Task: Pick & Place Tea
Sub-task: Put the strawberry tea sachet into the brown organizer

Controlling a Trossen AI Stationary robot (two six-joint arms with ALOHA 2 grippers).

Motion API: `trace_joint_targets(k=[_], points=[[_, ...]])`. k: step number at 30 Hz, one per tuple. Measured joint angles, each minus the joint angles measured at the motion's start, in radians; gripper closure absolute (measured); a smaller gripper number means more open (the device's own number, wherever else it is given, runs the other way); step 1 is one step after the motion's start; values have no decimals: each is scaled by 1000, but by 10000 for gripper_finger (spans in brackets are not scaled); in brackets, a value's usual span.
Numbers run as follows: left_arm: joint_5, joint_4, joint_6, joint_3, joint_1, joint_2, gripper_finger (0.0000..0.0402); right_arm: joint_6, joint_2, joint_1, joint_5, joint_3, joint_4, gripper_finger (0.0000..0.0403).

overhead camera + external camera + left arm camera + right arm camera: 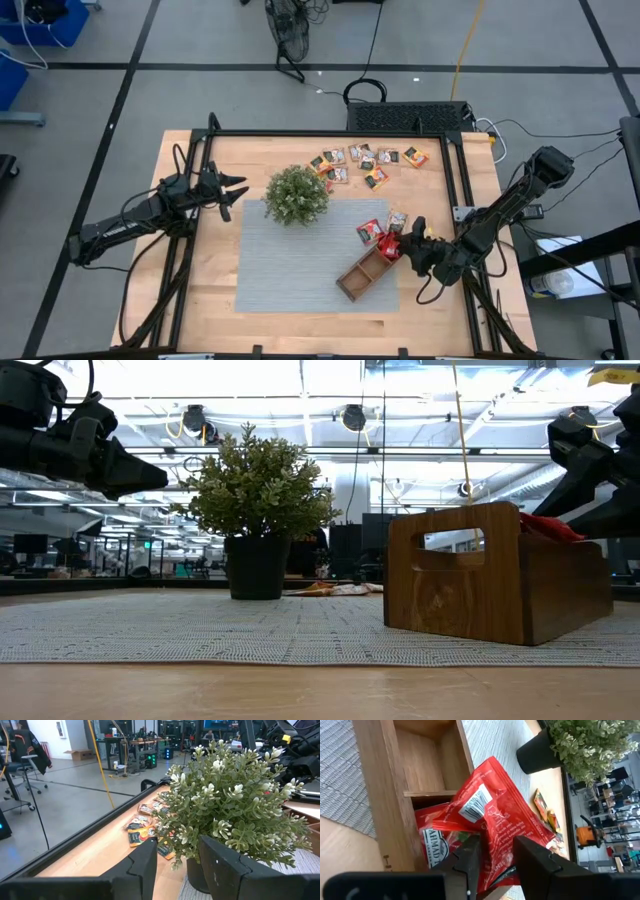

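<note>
At lower right of the high view, we see the right gripper [492, 857] pinching a red tea sachet [495, 815] over the wooden tray's [358, 277] end compartment; the left gripper [232, 190], parted, waits beside the plant [296, 194].

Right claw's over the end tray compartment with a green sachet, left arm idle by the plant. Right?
Not quite: the sachet in the right claw is red, not green, as the right wrist view shows. It is over the tray's end compartment; the left claw waits by the plant.
</note>
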State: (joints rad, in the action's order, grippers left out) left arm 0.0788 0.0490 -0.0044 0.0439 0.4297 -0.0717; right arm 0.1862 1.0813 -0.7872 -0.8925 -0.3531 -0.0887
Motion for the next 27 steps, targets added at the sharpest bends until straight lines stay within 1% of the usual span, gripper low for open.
trace_joint_targets(k=[4,8,11,13,17,20,24,27], points=[[0,0,0,0,0,0,254,-39,0,0,0,0,-1,301],[0,0,0,0,0,0,254,-187,0,0,1,0,-37,298],[0,0,0,0,0,0,254,-294,0,0,4,0,-82,285],[0,0,0,0,0,0,254,-329,0,0,4,0,-101,270],[0,0,0,0,0,0,254,-336,0,0,5,0,-103,234],[0,0,0,0,0,0,254,-316,0,0,6,0,-58,211],[0,0,0,0,0,0,254,-274,0,0,9,0,43,192],[0,0,0,0,0,0,254,-262,-1,0,38,0,77,185]])
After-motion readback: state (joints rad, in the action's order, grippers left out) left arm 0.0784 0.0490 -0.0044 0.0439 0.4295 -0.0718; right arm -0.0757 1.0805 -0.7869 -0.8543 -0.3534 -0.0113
